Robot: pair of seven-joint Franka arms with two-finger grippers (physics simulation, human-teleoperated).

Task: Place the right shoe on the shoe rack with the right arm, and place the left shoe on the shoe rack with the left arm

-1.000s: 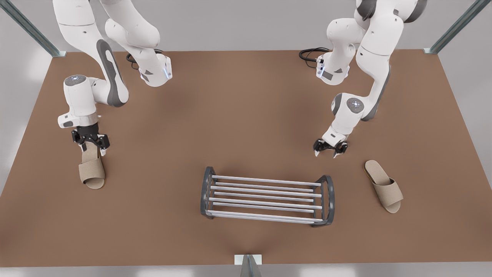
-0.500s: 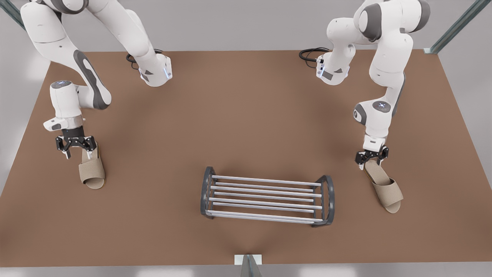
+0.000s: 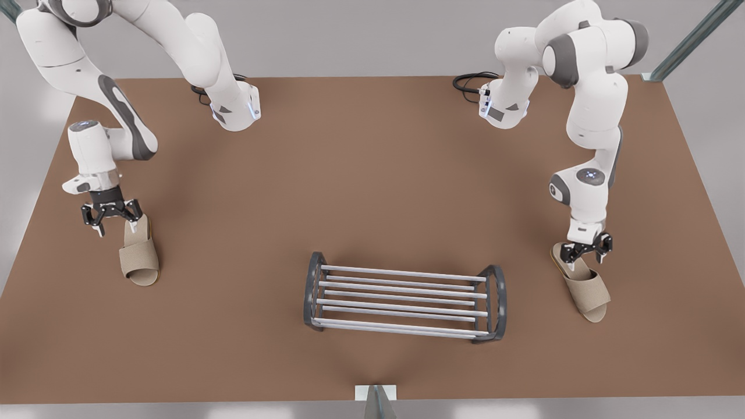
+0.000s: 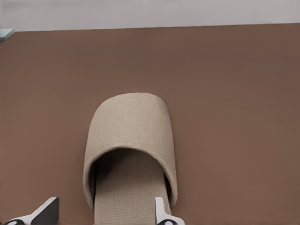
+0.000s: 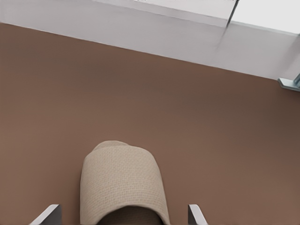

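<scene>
left tool point(image 3: 116, 224) released, off-centre over heel of left shoe point(image 3: 139, 259) near bench point(image 3: 372, 174) left edge, right tool point(image 3: 588, 256) released, straddling right shoe point(image 3: 586, 289) lying angled at right, shoe rack point(image 3: 401, 273) between them near front edge, open bench around

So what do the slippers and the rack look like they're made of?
Both slippers look like beige woven fabric, matte, with a fine grid weave on the strap; a thin tan edge suggests a separate sole, material unclear. The rack looks like metal or plastic: dark grey arched end frames joined by smooth, pale silver-grey bars with a slight sheen.
</scene>
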